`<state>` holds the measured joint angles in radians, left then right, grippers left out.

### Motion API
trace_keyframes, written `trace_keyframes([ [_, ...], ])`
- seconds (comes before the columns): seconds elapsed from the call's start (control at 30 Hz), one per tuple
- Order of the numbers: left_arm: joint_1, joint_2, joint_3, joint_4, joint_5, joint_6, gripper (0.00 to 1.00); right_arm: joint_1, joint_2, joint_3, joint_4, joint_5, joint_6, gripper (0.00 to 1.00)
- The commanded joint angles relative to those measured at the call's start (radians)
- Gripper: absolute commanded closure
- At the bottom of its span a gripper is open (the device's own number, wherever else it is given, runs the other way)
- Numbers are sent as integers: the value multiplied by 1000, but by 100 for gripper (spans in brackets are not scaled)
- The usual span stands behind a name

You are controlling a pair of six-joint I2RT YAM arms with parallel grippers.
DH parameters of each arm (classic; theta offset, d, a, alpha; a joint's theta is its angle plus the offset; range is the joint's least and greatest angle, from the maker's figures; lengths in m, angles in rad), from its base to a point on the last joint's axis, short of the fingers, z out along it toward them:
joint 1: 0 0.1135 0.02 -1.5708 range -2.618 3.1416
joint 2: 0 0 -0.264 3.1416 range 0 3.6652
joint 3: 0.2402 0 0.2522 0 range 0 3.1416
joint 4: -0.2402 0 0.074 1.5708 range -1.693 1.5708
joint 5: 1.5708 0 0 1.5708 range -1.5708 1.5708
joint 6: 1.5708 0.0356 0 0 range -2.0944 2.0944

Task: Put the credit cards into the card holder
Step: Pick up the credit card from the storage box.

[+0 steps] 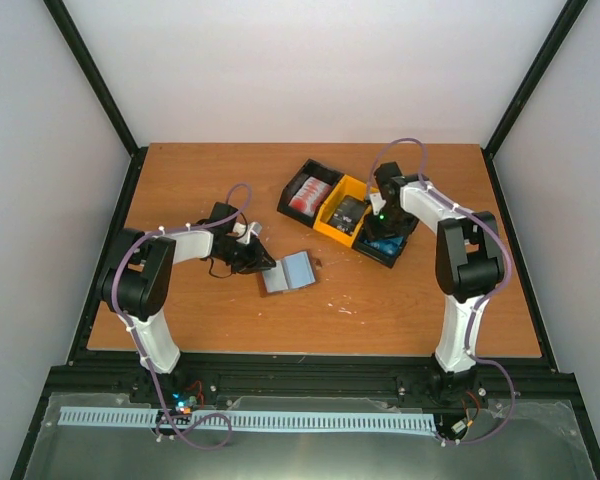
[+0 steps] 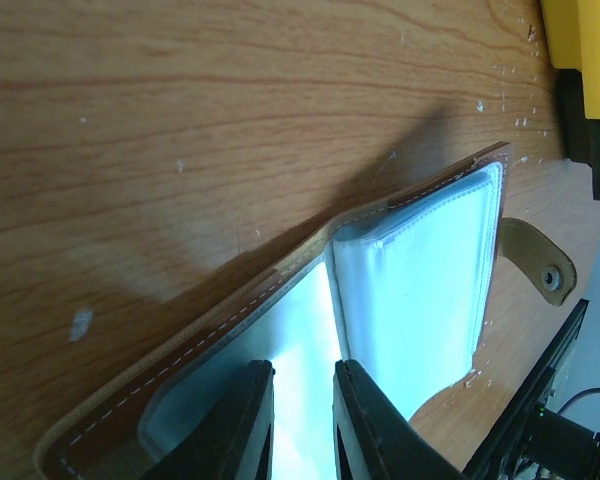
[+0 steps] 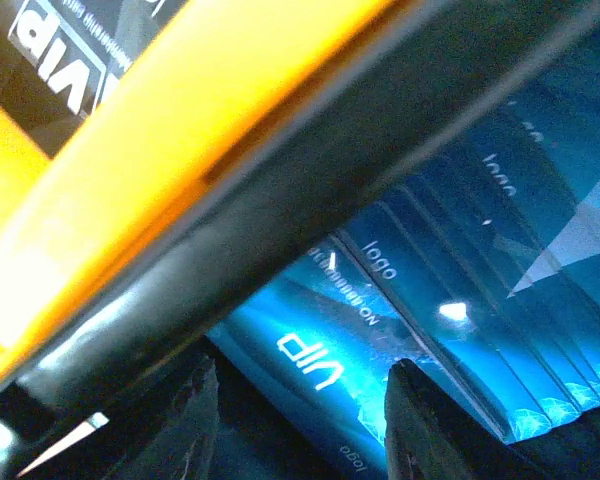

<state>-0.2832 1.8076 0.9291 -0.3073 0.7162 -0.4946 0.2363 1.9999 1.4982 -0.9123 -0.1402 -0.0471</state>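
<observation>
Item, left gripper [image 2: 303,385]: jaws nearly together and, as I read it, resting on or just over a clear sleeve leaf of the card holder [image 2: 420,260]. The holder lay open, lining up, near the middle of the worktop [image 1: 180,190], with its snap tab [image 2: 540,265] on the side nearer the bins. Item, right gripper [image 3: 300,420]: jaws apart with nothing held, low inside the black bin [image 3: 310,190] at the near end of the bin row, just over the fanned blue credit cards [image 3: 460,250]. The yellow bin [image 3: 180,120] sat against that bin. Risks, my judgement: the cards overlapped and looked glossy, so the jaws could close on several at once or skid off a flat face. The bin wall stood close beside one finger, so a slight misalignment could knock or drag the bin. The left pinch was on thin, slick plastic, and if it slipped the holder might fold shut or slide before a card arrived. Surface: orange-brown wood grain, smooth, with pale scuffs and specks. Room: plain white walls [image 1: 310,70] on three sides, black frame posts [image 1: 95,75] at the far corners and a black rail along the near edge.
</observation>
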Motion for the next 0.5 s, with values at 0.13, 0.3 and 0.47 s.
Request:
trace_keyframes([
  [0.13,-7,9,24,7,-17,18,80,124,8,37,-8,67,40,51],
  [0.3,-7,6,23,15,-21,11,80,167,-4,28,0,80,61,42],
  [0.47,-6,7,23,23,-21,7,80,165,23,45,-16,166,37,42],
])
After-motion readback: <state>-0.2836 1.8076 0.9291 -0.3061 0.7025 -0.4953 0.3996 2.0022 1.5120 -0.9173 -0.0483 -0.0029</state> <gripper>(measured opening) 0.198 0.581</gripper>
